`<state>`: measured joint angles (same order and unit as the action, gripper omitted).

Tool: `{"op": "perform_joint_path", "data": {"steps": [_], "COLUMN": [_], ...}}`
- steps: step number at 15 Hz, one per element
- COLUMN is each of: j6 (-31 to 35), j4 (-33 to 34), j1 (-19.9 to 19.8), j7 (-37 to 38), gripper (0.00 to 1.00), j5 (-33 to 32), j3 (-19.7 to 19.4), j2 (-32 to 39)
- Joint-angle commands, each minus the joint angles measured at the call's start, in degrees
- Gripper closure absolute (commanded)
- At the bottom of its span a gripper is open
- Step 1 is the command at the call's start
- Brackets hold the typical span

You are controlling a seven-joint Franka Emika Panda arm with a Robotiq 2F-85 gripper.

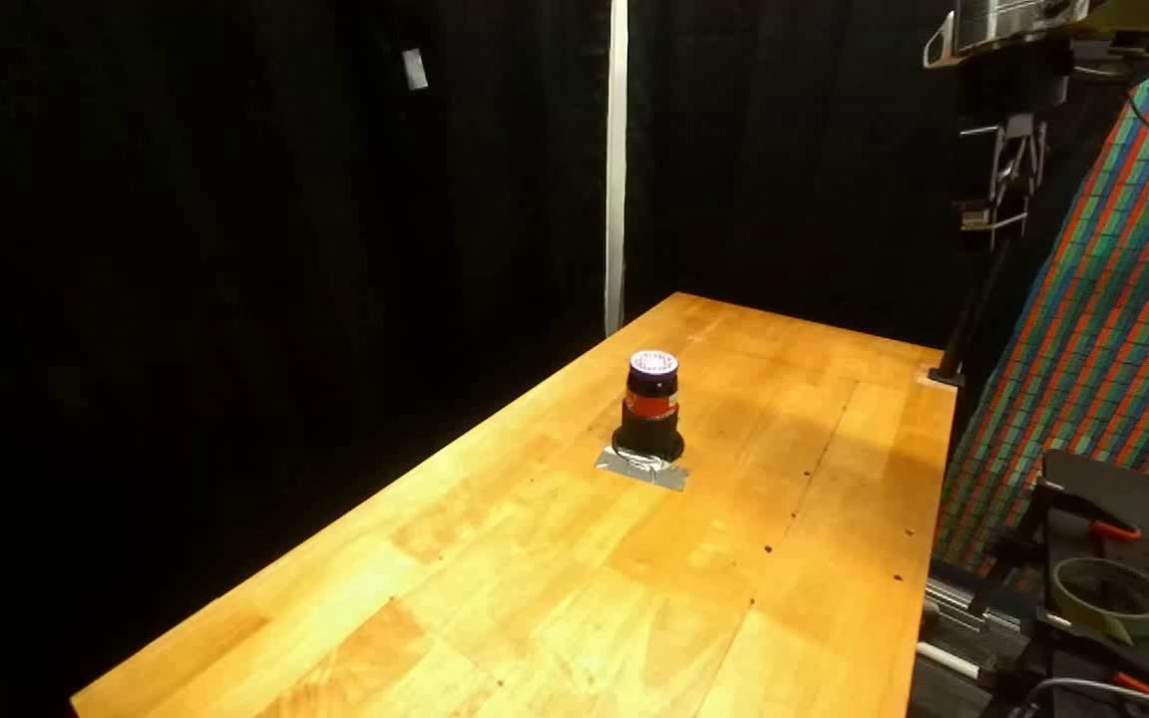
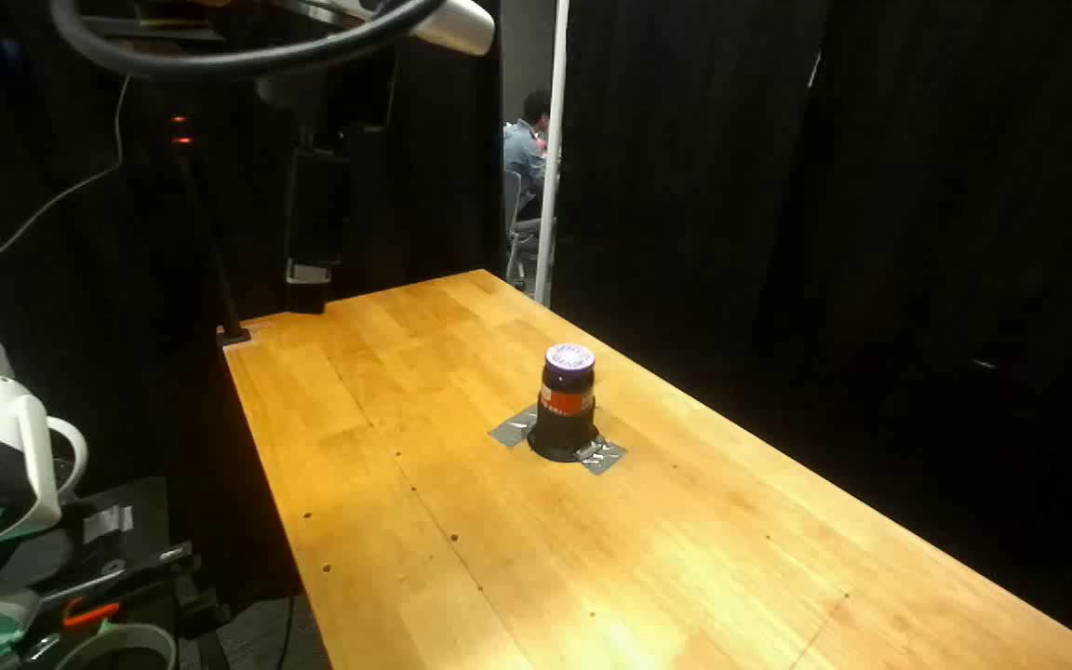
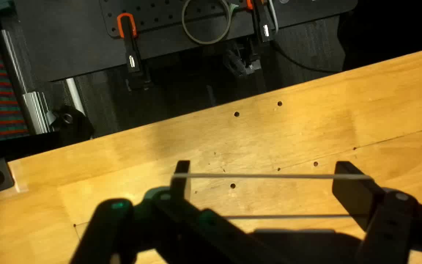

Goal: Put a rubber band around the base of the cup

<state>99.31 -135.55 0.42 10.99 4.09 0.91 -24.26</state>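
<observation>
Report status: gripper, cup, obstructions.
Gripper open, rubber band stretched across it. Orange-striped cup upright on wooden table. Grey tape at cup's base might snag band.

Mid-frame in an exterior view, the cup (image 1: 651, 407) is near-black with an orange-red stripe and purple-marked white top; the tape (image 1: 646, 475) below is silver-grey. The tabletop (image 1: 535, 588) is honey-yellow, patched with amber. At far right, the cloth (image 1: 1113, 329) is striped orange-red, green and blue. In the wrist view, the jaws are black and the rubber band (image 3: 269, 176) pale grey.

The wooden table (image 2: 685, 540) carries an upright cup (image 2: 566, 402) and, apparently, grey tape (image 2: 605, 457)
</observation>
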Motion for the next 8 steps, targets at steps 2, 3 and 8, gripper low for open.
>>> {"op": "perform_joint_path", "data": {"steps": [2,3,8], "j6": [-0.1,-0.1,0.93], "j4": [0.31,0.31,1.43], "j1": [-0.52,-0.52,-0.1], "j7": [-0.18,-0.18,0.05], "gripper": [0.0,0.0,0.0], "j5": [0.16,0.16,-0.93], "j3": [0.44,0.44,1.43], "j2": [-0.05,-0.11,0.4]}}
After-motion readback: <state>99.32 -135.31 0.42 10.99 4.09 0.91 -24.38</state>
